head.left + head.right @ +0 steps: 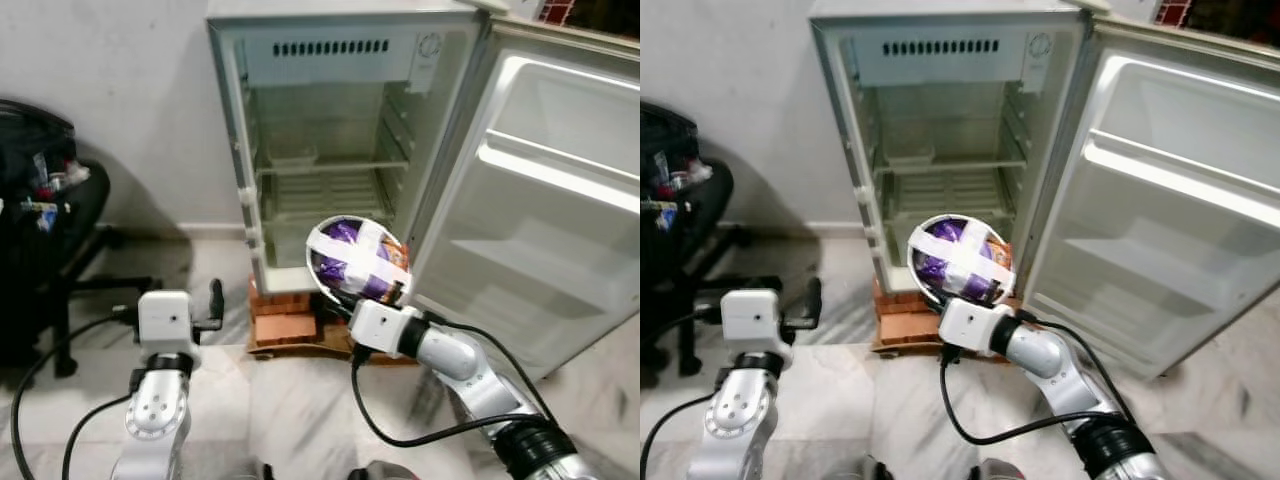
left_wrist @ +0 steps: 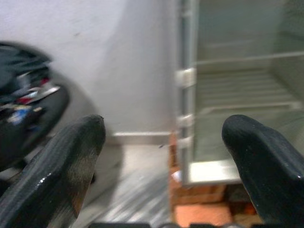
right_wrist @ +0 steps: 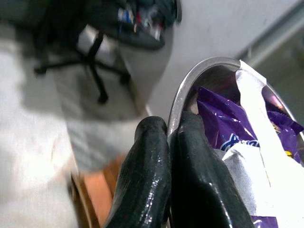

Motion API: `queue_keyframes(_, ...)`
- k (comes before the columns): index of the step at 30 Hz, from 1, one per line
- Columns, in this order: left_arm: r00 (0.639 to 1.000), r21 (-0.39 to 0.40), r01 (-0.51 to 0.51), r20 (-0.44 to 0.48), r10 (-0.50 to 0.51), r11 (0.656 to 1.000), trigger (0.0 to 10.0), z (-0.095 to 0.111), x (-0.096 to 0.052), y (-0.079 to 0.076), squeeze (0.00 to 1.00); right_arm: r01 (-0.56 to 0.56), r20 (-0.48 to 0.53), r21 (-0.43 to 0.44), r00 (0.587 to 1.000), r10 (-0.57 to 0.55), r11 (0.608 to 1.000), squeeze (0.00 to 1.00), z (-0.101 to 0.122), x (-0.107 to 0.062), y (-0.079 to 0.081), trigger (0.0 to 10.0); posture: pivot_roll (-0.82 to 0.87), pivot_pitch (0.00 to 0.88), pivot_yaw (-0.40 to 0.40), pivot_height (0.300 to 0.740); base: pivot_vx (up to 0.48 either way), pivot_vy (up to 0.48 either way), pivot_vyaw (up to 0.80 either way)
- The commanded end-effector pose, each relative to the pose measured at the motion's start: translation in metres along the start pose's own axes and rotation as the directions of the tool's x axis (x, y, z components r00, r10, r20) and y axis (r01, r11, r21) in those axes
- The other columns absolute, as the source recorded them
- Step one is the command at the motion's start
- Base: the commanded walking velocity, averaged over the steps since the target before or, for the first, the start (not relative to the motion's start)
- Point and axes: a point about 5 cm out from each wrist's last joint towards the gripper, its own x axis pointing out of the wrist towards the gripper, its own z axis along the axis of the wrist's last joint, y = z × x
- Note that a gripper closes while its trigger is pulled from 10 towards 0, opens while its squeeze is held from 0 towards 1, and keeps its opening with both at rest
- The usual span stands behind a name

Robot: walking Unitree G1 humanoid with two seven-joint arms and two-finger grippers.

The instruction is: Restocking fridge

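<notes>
The right gripper (image 3: 168,137) is pinched shut on the rim of a round metal bowl (image 1: 322,268) that holds purple snack packets strapped down with crossed bands of white tape (image 1: 358,258); in the right wrist view one black finger (image 3: 142,175) lies outside the rim and the other inside it, so the bowl stands up and away from the fingertips, its taped mouth tilted toward the camera; the bowl is held in the air before the lower front of a small white fridge (image 1: 330,140), below the wire shelf (image 1: 335,170), and just beside the inner edge of the open fridge door (image 1: 540,190), which swings out to the robot's right; the fridge rests on reddish bricks (image 1: 285,320) set on the pale marble floor (image 1: 270,400); the left gripper (image 2: 164,156) is raised at the robot's left, its two black fingers spread wide apart with nothing between them, pointing toward the fridge's left edge and the white wall (image 1: 120,90) beside it; a black office chair (image 1: 50,230) piled with small odds and ends stands against that wall, well apart from both grippers.
</notes>
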Motion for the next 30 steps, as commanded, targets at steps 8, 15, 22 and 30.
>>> queue_keyframes(8,1.000,-0.024,0.001,-0.011,-0.002,1.000,10.0,0.000,-0.005,-0.001,0.00,0.033,-0.010,-0.013,0.999,-0.033,0.999,0.00,-0.003,-0.013,-0.007,10.0,-0.03,0.081,0.035,0.740,0.000,0.000,0.00)
queue_keyframes(15,1.000,-0.026,0.015,0.000,-0.015,1.000,10.0,0.002,-0.002,-0.002,0.00,0.035,-0.010,-0.016,0.999,-0.035,0.999,0.00,-0.002,-0.011,-0.009,10.0,-0.02,0.079,0.031,0.740,0.104,0.000,0.00)
queue_keyframes(22,1.000,-0.030,0.021,-0.002,-0.021,0.999,10.0,0.001,-0.003,-0.003,0.00,0.032,-0.013,-0.017,0.999,-0.033,0.999,0.00,-0.002,-0.012,-0.007,10.0,-0.03,0.080,0.030,0.740,0.392,0.000,0.00)
queue_keyframes(30,1.000,-0.032,0.031,0.002,-0.031,0.999,10.0,0.002,-0.002,-0.005,0.00,0.029,-0.013,-0.019,0.999,-0.029,0.999,0.00,-0.002,-0.012,-0.007,10.0,-0.03,0.082,0.029,0.740,0.412,0.000,0.00)
